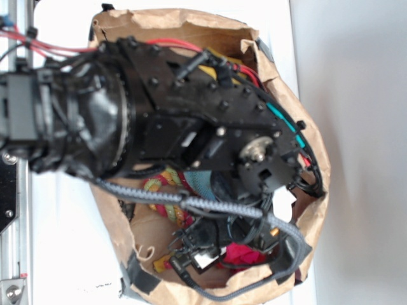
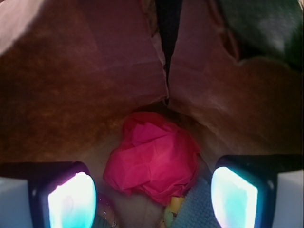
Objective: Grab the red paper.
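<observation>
The red paper (image 2: 153,157), a crumpled bright red ball, lies on the floor of a brown paper bag (image 2: 85,80) near the bag's front end. In the wrist view my gripper (image 2: 153,197) is open, its two glowing pads (image 2: 72,202) standing wide apart on either side of the near part of the ball. Nothing is held between them. In the exterior view a patch of the red paper (image 1: 243,254) shows under the black arm, which reaches down into the bag (image 1: 296,114); the gripper itself is mostly hidden there.
A twisted red-yellow-green rope toy (image 1: 166,190) lies in the bag to the left. A blue knitted cloth (image 2: 194,209) and a yellowish object (image 2: 175,209) sit right by the paper. The bag walls close in on all sides. Grey braided cable (image 1: 191,203) crosses the opening.
</observation>
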`<state>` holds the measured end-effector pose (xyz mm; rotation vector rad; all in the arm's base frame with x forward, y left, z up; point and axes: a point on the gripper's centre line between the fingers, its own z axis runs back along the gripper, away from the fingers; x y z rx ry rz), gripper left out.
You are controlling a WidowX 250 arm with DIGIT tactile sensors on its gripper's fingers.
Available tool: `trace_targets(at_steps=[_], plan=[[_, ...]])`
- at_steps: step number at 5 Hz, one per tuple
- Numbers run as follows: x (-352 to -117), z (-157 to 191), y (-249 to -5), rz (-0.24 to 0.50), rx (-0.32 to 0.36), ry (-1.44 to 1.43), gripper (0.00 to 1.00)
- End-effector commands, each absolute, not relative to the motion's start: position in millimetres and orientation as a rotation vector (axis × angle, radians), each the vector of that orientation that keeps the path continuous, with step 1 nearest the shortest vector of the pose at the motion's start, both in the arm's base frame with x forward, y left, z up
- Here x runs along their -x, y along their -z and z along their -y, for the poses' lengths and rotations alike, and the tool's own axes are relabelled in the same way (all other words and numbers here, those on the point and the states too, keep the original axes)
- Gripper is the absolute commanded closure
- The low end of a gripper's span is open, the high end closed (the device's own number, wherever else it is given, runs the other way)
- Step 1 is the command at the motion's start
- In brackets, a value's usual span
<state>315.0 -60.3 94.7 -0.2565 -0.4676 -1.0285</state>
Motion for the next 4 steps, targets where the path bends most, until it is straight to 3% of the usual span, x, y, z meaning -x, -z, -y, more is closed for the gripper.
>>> trace_targets(at_steps=[1,2,4], plan=[[-318.0,73.8,-95.6,0.495,0.212,1.073,0.00],[-313.2,84.6,-84.1,0.462,0.244,1.102,0.00],[-319.6,98.1,-74.3,0.485,0.287,1.097,0.00]])
